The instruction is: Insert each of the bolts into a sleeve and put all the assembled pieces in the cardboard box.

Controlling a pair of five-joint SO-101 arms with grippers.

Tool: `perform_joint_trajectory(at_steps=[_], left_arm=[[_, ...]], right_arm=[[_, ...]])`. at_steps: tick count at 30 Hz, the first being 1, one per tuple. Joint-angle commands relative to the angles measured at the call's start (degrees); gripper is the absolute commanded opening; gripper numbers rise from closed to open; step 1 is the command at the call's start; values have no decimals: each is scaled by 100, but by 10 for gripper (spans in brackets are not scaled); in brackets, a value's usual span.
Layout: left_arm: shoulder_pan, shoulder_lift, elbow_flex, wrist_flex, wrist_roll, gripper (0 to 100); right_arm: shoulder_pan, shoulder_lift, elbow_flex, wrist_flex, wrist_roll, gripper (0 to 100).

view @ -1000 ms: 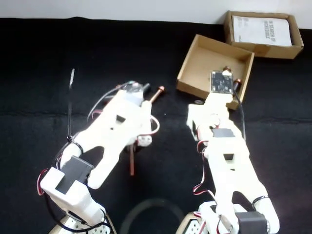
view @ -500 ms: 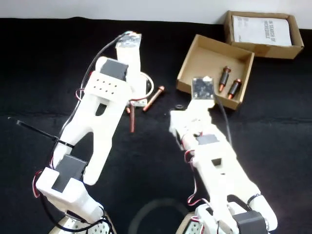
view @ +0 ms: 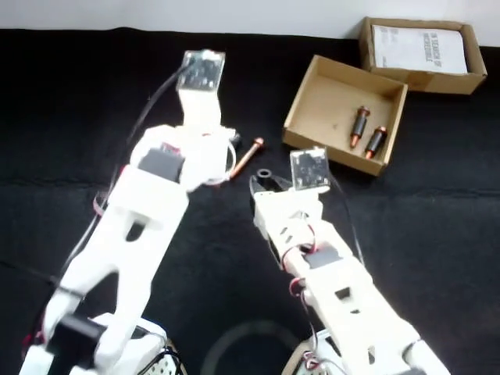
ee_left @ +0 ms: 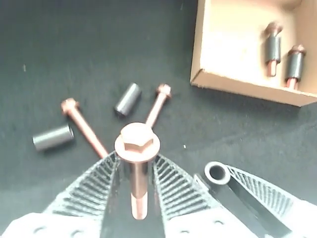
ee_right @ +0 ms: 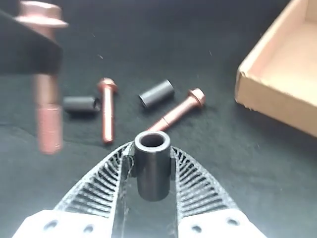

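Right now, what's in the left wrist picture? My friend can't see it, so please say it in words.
The left gripper holds a copper bolt in the middle. On the black table lie two loose bolts and two dark sleeves, and the cardboard box holds two assembled pieces. Nearby, the right gripper holds a sleeve.

Robotics lab or hobby workshop. Counter [view: 437, 258] under black cloth, two white plastic arms [view: 133, 234] side by side with bare red and black wiring, loose bolts [ee_left: 81, 126] and sleeves [ee_left: 53, 137], cardboard boxes [view: 324, 101], plain white wall [view: 234, 14] behind.
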Motion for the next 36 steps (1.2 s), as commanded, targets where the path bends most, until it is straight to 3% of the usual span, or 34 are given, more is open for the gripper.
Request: perform_joint_trajectory(at_steps=[1, 9, 20, 28, 36], left_arm=[[92, -884, 884, -1125, -114, 9], [505, -1288, 1156, -1407, -114, 9], [866, -1297, 242, -1380, -88, 9], [1851, -1604, -110, -747, -79, 9], [1877, -1622, -22, -730, -79, 9]], right_arm=[[-66, -716, 171, -127, 255, 8], [-101, -1701, 1007, -119, 545, 8], [-101, -2993, 2088, -92, 545, 8], [-84, -3301, 2237, -84, 545, 8], [-66, -3292, 2246, -84, 536, 8]])
